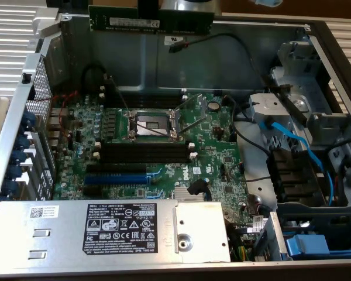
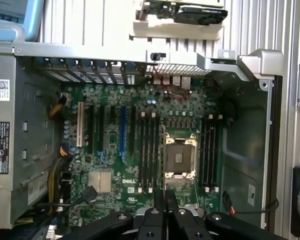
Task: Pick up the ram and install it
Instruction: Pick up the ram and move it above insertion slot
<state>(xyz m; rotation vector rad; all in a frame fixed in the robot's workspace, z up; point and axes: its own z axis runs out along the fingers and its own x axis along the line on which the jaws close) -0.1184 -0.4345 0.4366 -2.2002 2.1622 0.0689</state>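
Observation:
The ram [image 1: 151, 20], a long green stick with a white label, hangs level above the far wall of the open computer case, well above the motherboard [image 1: 210, 158]. My gripper [image 1: 162, 7] is shut on its upper edge. In the wrist view the gripper [image 2: 165, 202] looks straight down on the board, and its dark fingers [image 2: 158, 200] are pressed together on the thin stick seen edge-on. Black memory slots [image 1: 143, 151] with white end clips lie beside the CPU socket [image 1: 152, 123]; in the wrist view these slots [image 2: 146, 150] run along the socket's side.
A blue expansion slot [image 1: 116, 178] lies near the memory slots. The grey power supply [image 1: 105, 231] with a Dell label covers the near part of the case. Blue cables [image 1: 292, 140] and a drive cage [image 1: 304, 93] stand at the exterior view's right.

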